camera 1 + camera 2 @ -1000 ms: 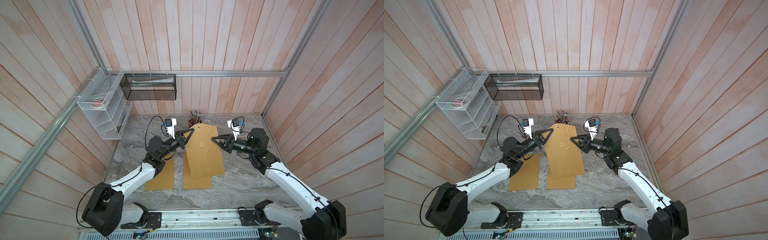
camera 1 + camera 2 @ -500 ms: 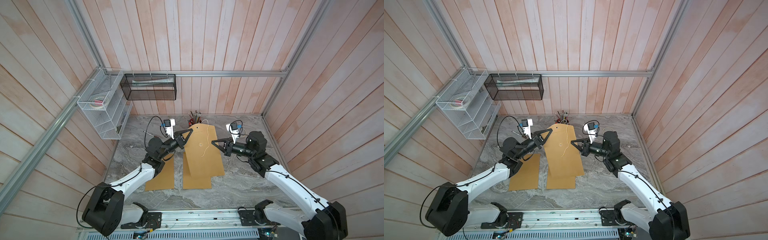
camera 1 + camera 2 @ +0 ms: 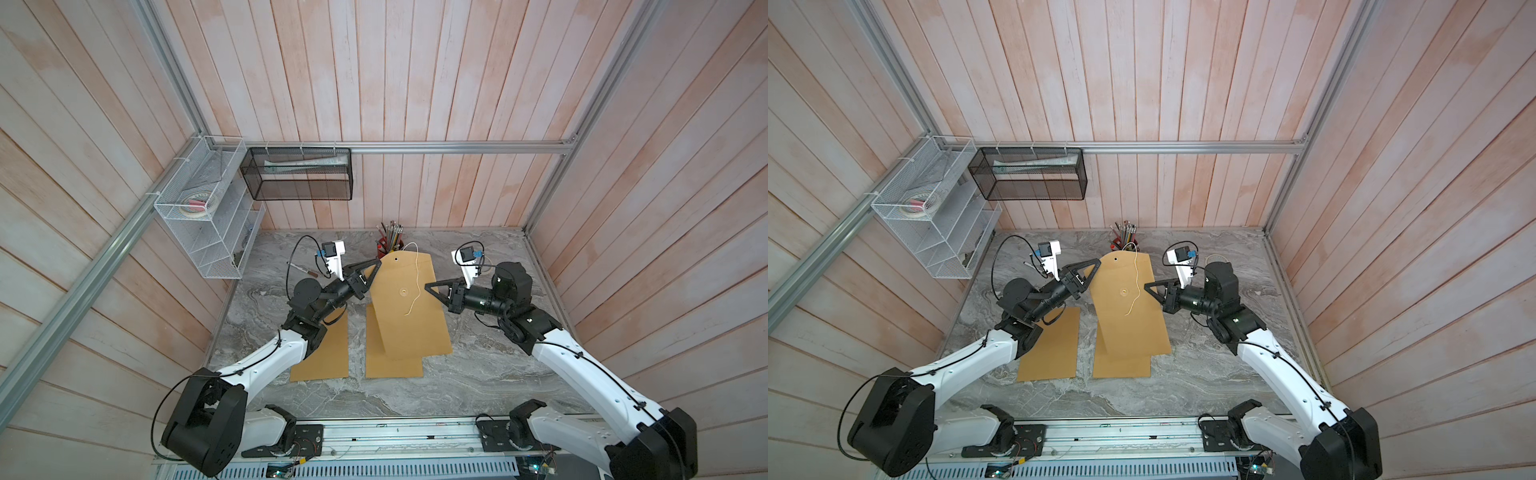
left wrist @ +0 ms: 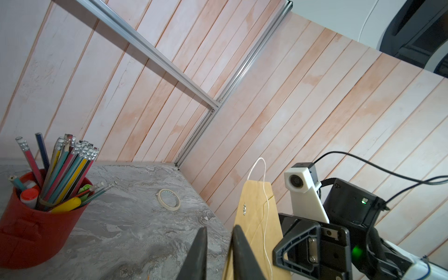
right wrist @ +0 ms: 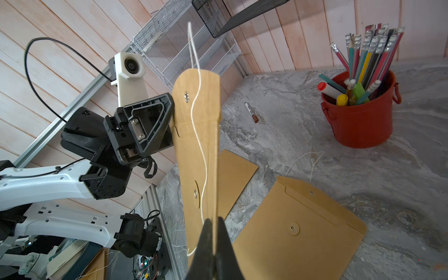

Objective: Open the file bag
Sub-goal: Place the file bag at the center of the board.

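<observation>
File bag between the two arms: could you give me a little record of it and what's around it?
file bag: upright between both grippers
flap: open, pointing up
string: unwound, hanging loose down the front
right gripper: shut on the bag's edge
left gripper: jaws slightly apart at the opposite edge; grip unclear
spare bags: two, flat on the table
cup: red, full of pencils, near the back wall
</observation>
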Motion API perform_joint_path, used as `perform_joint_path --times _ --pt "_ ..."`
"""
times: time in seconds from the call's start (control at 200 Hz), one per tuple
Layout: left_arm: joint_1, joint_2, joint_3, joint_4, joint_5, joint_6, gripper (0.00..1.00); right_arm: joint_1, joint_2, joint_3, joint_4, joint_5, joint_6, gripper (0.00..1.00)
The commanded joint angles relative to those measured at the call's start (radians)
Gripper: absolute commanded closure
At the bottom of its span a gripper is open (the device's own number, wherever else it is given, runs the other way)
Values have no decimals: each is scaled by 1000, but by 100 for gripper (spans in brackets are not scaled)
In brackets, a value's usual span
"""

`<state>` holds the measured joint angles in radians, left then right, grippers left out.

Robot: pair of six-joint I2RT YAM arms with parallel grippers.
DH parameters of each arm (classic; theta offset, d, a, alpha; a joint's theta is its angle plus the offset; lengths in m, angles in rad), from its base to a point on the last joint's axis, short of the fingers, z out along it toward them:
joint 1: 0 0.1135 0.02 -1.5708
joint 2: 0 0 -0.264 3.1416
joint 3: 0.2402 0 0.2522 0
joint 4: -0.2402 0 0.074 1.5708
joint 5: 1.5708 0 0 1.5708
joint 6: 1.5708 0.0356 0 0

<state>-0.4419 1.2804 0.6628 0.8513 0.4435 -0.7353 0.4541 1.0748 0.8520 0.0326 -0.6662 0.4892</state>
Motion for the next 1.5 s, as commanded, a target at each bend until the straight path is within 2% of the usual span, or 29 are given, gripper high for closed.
perform_joint_path --times 0.0,0.37,0.795,1.14,1.496 --pt "11 -38 -22 8 -30 16 74 -18 -16 48 -90 56 -35 100" --pt "43 -116 -104 -24 -55 8 72 -85 -34 57 -241 112 -62 100" --pt "48 -125 -152 -11 -56 -16 72 -248 -53 77 -461 167 -135 100" --pt "48 -135 -169 -8 -57 -25 72 -288 -2 60 -531 183 -171 100" --pt "48 -138 -177 -13 -63 -23 72 -300 88 36 -515 198 -180 100"
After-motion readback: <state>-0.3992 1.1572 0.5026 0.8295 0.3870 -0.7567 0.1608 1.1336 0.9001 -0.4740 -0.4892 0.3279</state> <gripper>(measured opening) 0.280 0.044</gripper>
